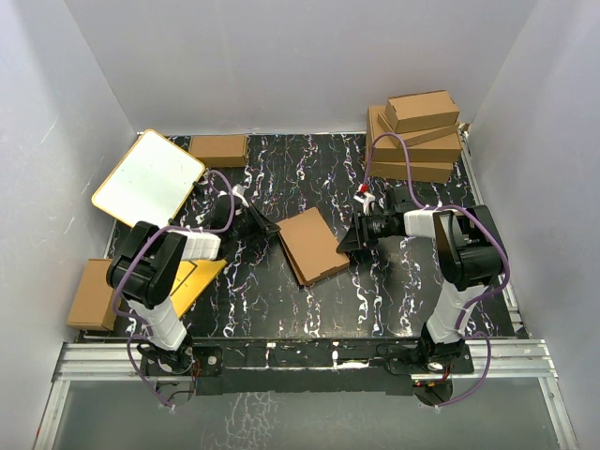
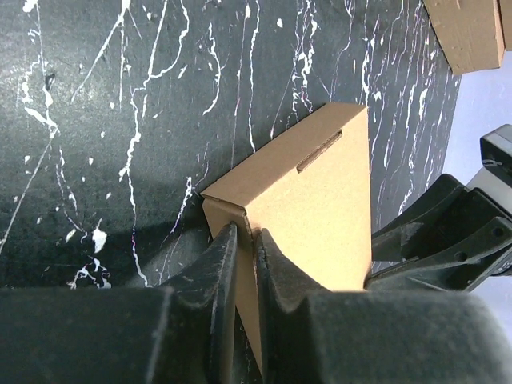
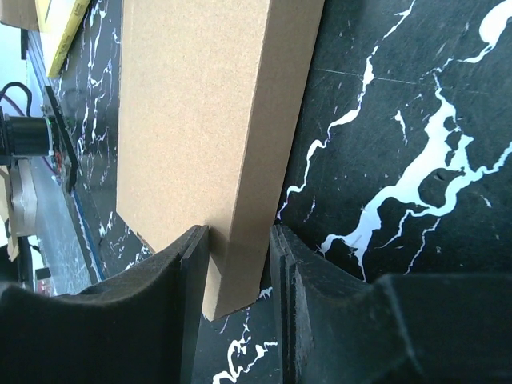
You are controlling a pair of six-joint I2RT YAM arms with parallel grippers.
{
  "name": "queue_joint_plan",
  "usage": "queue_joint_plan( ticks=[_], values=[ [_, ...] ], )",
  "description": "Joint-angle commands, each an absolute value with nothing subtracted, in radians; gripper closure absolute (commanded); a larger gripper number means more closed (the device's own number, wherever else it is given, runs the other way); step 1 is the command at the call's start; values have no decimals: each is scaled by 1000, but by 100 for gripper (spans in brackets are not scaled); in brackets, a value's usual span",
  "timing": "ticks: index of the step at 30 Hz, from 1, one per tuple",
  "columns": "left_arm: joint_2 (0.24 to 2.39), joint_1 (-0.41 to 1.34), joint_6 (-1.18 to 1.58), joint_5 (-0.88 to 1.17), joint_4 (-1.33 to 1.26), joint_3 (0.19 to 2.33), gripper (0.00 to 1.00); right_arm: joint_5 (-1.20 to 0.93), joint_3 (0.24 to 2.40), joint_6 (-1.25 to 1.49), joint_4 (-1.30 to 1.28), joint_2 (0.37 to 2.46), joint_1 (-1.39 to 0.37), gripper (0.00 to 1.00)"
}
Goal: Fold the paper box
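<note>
- The left gripper (image 2: pixel 246 240) pinches the left corner wall of a thin brown corrugated-cardboard paper box (image 2: pixel 312 200) between its black fingers.
- The paper box lies on a black, white-veined table (image 2: pixel 120 120).
- The black right gripper (image 2: pixel 392 252) meets its right edge.
- A second brown cardboard box (image 2: pixel 472 32) lies top right.

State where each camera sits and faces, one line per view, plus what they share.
Top external: above and behind, looking down on the table; left arm, right arm show.
Left wrist: on left arm, facing the paper box corner; left gripper pinches it.
Right wrist: on right arm, facing the box's side; right gripper clamps it.
Shared: the paper box.
</note>
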State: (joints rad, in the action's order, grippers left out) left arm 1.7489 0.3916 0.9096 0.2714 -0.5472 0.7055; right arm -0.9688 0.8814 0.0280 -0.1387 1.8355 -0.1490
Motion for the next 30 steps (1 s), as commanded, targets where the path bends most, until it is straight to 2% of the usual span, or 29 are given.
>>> queue_joint_plan(
  ticks=[1,5,11,15,17,23,30],
  values=[
    [1779,397,866,249,-425,716,93,-890,892,-20,-157,1864,-162,61],
    [1766,397,862,251,-416,721,87,-889,893,-18,-158,1864,-162,61],
    [1659,397,853,231,-386,683,49,-889,893,-19,-159,1865,-162,61],
    [1533,397,854,234,-362,632,32,-889,896,-20,-161,1865,-162,61],
    [1470,399,869,262,-370,592,29,-890,896,-20,-162,1865,-162,61],
    [1285,460,985,313,-419,452,28,-891,895,-20,-162,1865,-162,61],
    [1166,675,1146,174,-496,325,28,-891,897,-21,-163,1866,-162,61]
  ],
)
